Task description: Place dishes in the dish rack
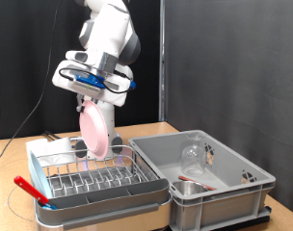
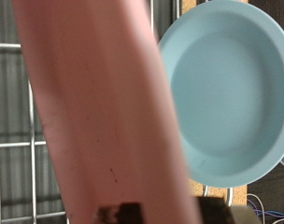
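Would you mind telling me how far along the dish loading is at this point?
Nothing clearly sits among the dish rack's prongs. In hand: the gripper holds the pink plate on edge just above the rack. Left: the clear glass and steel bowl lie in the grey tub; a red utensil rests at the rack's edge.

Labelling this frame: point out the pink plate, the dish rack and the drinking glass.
pink plate (image 1: 96, 133): exterior view, middle of its face, held on edge under the gripper.
dish rack (image 1: 98, 180): exterior view, wire grid floor.
drinking glass (image 1: 194, 157): exterior view, its side wall, inside the grey tub.
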You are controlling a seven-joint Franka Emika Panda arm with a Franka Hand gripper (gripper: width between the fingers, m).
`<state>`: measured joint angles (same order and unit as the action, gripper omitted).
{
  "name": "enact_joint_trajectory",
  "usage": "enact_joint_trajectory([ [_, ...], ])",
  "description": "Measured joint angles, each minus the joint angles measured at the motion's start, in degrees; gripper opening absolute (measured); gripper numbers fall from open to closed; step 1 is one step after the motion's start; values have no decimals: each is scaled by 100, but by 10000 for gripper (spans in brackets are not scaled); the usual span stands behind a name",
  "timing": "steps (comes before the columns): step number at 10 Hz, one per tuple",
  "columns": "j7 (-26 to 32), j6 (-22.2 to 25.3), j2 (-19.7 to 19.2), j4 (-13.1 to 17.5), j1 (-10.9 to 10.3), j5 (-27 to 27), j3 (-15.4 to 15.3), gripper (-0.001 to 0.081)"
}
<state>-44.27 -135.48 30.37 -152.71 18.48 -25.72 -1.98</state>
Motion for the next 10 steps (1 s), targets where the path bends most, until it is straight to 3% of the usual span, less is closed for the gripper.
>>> enact_joint_trajectory([
  [2, -334, 427, -5, 26, 25, 15, -112, 41],
  [4, -1332, 1137, -110, 255, 153, 99, -291, 41],
  [5, -1699, 1421, -256, 434, 263, 99, -326, 41],
  [7, -2191, 1510, -720, 802, 483, 41, -341, 41],
  [9, -1706, 1532, -696, 754, 441, 15, -341, 41],
  [10, -1425, 1530, -713, 737, 433, -244, -363, 41],
])
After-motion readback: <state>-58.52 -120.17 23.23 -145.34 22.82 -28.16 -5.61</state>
